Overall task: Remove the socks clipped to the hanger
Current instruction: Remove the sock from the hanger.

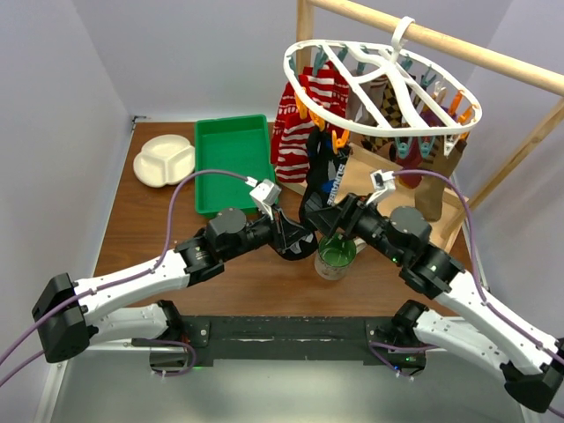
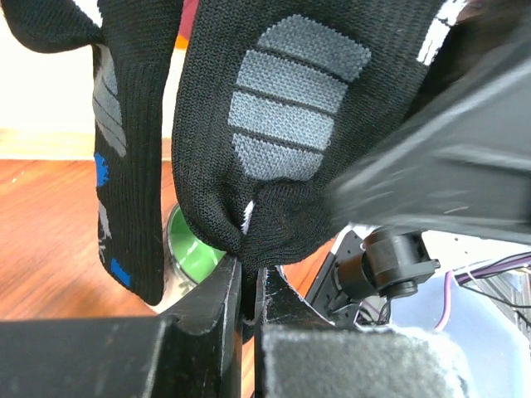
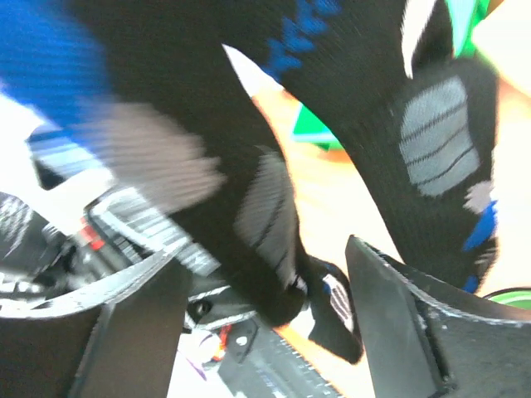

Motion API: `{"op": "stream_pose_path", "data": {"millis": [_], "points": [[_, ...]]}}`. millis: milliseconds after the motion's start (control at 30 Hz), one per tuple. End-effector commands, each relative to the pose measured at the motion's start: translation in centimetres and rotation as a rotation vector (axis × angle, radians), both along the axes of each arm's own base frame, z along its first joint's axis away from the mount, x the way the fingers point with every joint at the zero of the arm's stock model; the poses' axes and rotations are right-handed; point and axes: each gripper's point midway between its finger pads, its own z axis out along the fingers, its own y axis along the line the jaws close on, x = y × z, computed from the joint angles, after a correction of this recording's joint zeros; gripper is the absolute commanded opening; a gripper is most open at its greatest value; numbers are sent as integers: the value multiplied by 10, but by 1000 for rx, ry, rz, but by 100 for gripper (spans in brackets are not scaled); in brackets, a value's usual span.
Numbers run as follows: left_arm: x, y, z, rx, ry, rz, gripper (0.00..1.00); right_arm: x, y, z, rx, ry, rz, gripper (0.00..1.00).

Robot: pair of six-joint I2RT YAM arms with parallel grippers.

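The white oval hanger (image 1: pixel 414 132) hangs by its hook from a wooden pole (image 1: pixel 493 57) at the far right of the table (image 1: pixel 141 229), its rim tilted. The socks are clipped under it: a red-and-white striped sock (image 1: pixel 295 123) on the left edge, a checkered sock (image 1: pixel 379 110) further in, and a long black sock (image 1: pixel 322 181) reaching down between the two arms. The left gripper (image 2: pixel 249 269) has its fingers pressed together on the toe of the black sock (image 2: pixel 282 124), the fabric bunched at the pinch. The right gripper (image 3: pixel 265 249) stands with its fingers spread wide. The black sock (image 3: pixel 265 207) passes between them, and blur hides whether either finger touches it. A green cup (image 1: pixel 336 256) sits just below both grippers, close to the sock's hanging end. A green tray (image 1: pixel 231 167) lies near the left arm's far side, and a white divided plate (image 1: pixel 163 160) sits beside it near the table's left edge. Bare wood shows on the near left, while on the right a slanted wooden brace (image 1: pixel 515 150) closes in.
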Motion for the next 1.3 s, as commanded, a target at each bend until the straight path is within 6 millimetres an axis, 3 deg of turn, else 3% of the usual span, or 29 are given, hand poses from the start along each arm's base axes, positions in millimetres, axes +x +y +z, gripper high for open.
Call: {"op": "stream_pose_path", "data": {"millis": [0, 233, 467, 867, 1267], "points": [[0, 4, 7, -4, -2, 24, 0, -5, -19, 30, -68, -187, -14, 81], [1, 5, 1, 4, 8, 31, 0, -4, -40, 64, -126, -309, -74, 83], [1, 1, -2, 5, 15, 21, 0, 18, -57, 103, -159, -422, -224, 82], [1, -7, 1, 15, 17, -3, 0, 39, -58, 149, -121, -569, -344, 82], [3, -8, 4, 21, 18, -2, 0, 53, -58, 178, -95, -600, -439, 79]]}}
